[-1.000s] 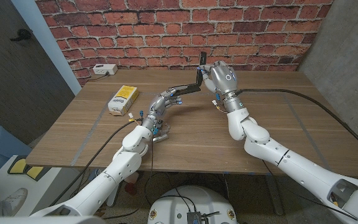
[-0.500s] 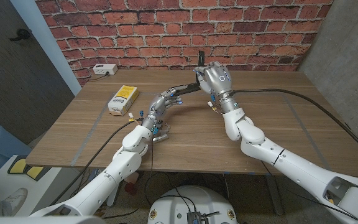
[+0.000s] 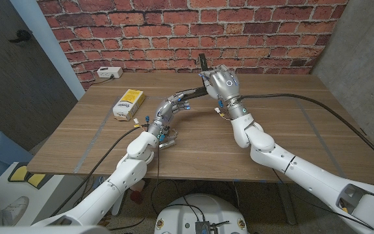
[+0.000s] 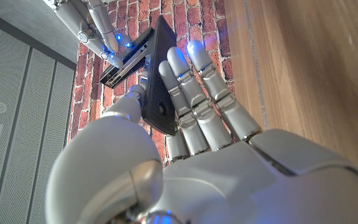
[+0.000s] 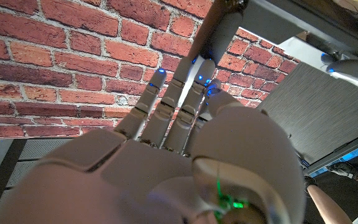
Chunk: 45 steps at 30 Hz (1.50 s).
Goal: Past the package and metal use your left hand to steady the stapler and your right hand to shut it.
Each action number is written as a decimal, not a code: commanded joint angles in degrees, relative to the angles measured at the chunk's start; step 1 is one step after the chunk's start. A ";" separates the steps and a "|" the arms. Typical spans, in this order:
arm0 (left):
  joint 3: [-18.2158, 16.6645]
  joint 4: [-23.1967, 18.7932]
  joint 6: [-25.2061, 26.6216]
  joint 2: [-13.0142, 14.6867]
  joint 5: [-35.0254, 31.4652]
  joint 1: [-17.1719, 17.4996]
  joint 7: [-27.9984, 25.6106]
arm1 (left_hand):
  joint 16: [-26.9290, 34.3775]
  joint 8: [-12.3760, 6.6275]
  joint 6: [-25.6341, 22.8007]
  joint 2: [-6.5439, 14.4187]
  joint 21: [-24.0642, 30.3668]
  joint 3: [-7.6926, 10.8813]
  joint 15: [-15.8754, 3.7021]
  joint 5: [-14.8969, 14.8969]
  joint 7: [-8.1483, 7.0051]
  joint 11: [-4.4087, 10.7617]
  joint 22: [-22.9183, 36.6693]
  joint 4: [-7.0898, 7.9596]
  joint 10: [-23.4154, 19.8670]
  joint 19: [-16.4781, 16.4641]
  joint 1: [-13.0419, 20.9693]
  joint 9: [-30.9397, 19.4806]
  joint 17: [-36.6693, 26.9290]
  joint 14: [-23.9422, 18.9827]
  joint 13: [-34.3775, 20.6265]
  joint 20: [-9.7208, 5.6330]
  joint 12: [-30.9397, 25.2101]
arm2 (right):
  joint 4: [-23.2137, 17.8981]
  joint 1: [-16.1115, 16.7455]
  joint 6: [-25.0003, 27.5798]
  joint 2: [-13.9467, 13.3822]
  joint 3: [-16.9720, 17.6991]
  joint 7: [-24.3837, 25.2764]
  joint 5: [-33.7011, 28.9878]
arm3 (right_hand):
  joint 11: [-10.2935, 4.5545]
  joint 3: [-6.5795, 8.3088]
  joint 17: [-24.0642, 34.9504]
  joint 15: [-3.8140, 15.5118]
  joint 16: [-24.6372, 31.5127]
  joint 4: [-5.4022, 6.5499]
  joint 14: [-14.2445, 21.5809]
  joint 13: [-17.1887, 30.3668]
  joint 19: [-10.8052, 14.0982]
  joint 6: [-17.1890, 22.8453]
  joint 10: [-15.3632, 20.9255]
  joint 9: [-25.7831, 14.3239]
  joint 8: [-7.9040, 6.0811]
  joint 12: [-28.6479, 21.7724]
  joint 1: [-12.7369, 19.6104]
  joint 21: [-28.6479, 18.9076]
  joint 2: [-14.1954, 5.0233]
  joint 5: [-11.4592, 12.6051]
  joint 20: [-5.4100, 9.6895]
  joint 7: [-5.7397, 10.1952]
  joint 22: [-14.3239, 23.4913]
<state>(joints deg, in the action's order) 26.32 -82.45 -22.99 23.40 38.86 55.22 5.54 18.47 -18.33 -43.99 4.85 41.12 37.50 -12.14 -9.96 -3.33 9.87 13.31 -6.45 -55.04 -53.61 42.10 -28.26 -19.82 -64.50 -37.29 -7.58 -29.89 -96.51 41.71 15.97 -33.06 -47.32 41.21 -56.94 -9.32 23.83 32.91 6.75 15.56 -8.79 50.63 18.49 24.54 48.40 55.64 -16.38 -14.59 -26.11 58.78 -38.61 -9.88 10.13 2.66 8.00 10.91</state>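
The yellow and white cardboard package [image 3: 129,103] lies on the left side of the wooden table [image 3: 291,140]. Farther back, the left hand [image 3: 174,106] holds the base of the black metal stapler [image 3: 197,91], fingers curled around it. Its raised top arm tilts up just beside the right hand [image 3: 224,82], whose spread fingers press it, gripping nothing.
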 commanded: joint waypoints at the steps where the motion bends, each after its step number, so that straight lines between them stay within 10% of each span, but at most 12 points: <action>1: 0.08 -0.76 0.15 0.30 -0.15 0.20 0.02 | 0.07 -0.17 -2.68 5.51 0.43 0.88 -1.14 -0.34 2.05 1.88 -0.05 1.00 -1.46 0.48 5.15 -0.31 -0.16 -0.39 -0.09 -1.11 0.18 | 0.13 -0.54 -0.17 -0.46 -1.32 -0.19 -2.35 | 0.19 -0.03 0.04 7.07 -0.32 0.06 -0.08 0.03 -0.27 0.25 0.04 -0.21 0.26 0.36 0.76 -0.20 0.20 -0.16 6.96 0.01 0.00; 34: 0.36 -1.31 -0.20 -0.04 -0.65 0.75 -0.98 | -0.01 0.42 -2.91 5.49 1.44 0.87 -1.16 -0.35 2.08 1.89 -0.35 0.96 -1.58 0.88 5.09 -0.41 -0.22 -0.45 -0.15 -1.13 0.48 | 0.12 0.05 -2.73 -2.67 -1.31 0.10 -3.52 | 0.50 -0.76 -0.72 7.09 -0.92 0.12 -0.68 0.49 -0.74 0.47 0.44 -0.24 0.51 0.24 1.47 -0.71 0.08 -0.23 8.51 -0.01 0.24; 45: 0.38 -1.36 -0.03 -0.03 -0.71 0.66 -1.14 | -0.06 0.61 -2.99 5.50 1.73 0.89 -1.19 -0.35 2.20 1.92 -0.43 0.90 -1.58 1.03 5.14 -0.40 -0.21 -0.45 -0.17 -1.13 0.58 | -0.65 1.11 -3.98 -2.46 0.60 2.04 -0.81 | 0.30 -1.98 0.08 6.65 -0.52 1.19 -1.28 1.70 -0.96 -1.90 -1.30 -1.24 1.45 0.22 0.27 -1.68 0.10 0.20 6.28 0.00 0.50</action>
<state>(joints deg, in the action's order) 26.64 -83.96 -23.15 23.45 38.17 56.01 4.63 18.48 -17.73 -44.21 5.36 42.59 37.97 -12.14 -10.18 -3.57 9.88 12.77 -5.51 -55.03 -52.99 42.64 -28.44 -19.81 -64.71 -37.36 -7.36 -29.44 -96.49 41.96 12.93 -35.49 -48.14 41.89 -59.62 -9.04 22.51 32.48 6.55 14.81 -8.03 50.23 19.62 23.94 47.61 55.75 -17.08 -13.72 -25.91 59.75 -39.67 -9.81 10.13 2.65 7.87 11.08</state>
